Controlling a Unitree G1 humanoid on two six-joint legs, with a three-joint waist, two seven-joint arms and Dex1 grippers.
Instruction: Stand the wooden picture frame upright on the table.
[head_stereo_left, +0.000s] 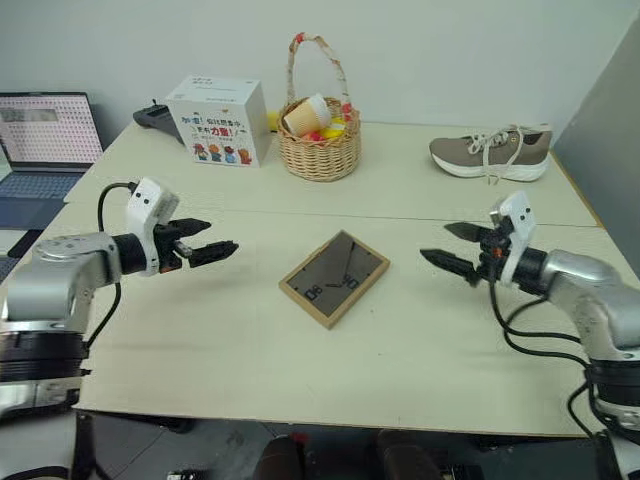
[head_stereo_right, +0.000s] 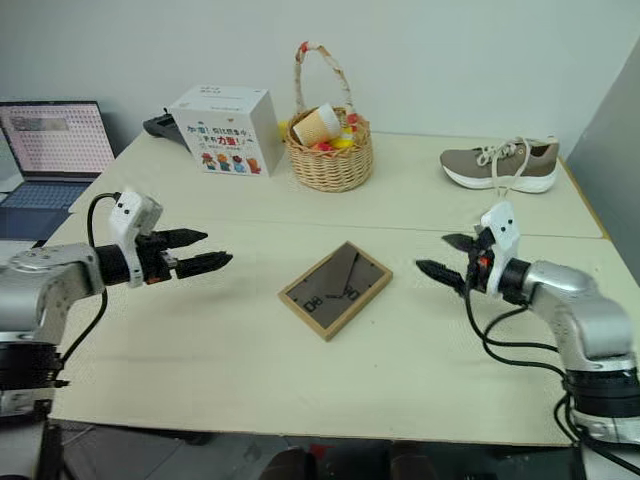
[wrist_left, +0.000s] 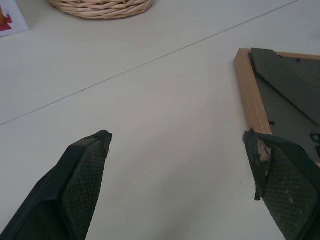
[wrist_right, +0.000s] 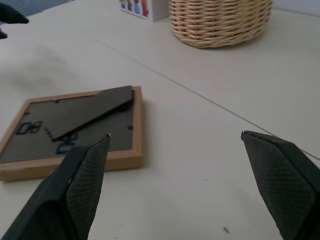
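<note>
We found the left end effector (head_stereo_left: 222, 248) spread wide and empty above the tabletop (head_stereo_left: 200, 330). The wooden picture frame (head_stereo_left: 334, 277) lay flat, back panel up, between both arms, untouched; standing it remained entirely undone. The right end effector (head_stereo_left: 440, 246) was likewise spread wide, holding nothing. The right wrist view showed the frame's fold-out stand (wrist_right: 92, 112) lying flat against the panel.

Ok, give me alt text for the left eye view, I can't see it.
A wooden picture frame lies flat, back up, mid-table, between two open pincers, left pincer and right pincer, neither touching it. Beyond the seam stand a white box, a wicker basket and a shoe.
</note>
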